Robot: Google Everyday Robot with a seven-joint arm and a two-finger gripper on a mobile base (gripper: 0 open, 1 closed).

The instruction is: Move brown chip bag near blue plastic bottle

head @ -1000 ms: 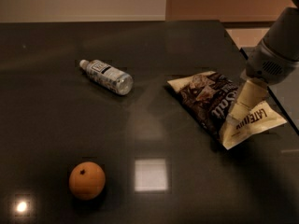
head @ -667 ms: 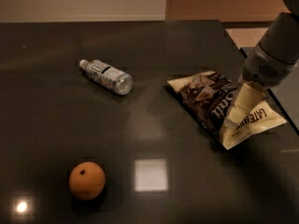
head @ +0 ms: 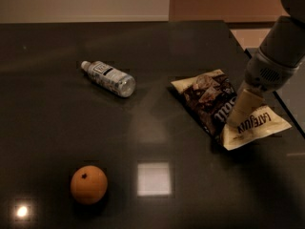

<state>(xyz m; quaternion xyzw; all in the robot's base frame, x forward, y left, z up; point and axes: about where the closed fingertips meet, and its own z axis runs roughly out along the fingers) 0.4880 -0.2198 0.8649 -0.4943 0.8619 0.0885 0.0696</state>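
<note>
The brown chip bag (head: 215, 103) lies flat on the dark table at the right, its cream "LATE JULY" end toward the table's right edge. My gripper (head: 239, 113) comes down from the upper right and rests on the bag's right half, by the cream end. The blue plastic bottle (head: 108, 78) lies on its side at the upper left of centre, white cap pointing left. A wide stretch of table separates the bag from the bottle.
An orange round fruit (head: 88, 184) sits at the front left. The dark table (head: 57, 128) ends just right of the bag, with its right edge (head: 286, 109) beside my arm. Bright light reflections show on the table near the front.
</note>
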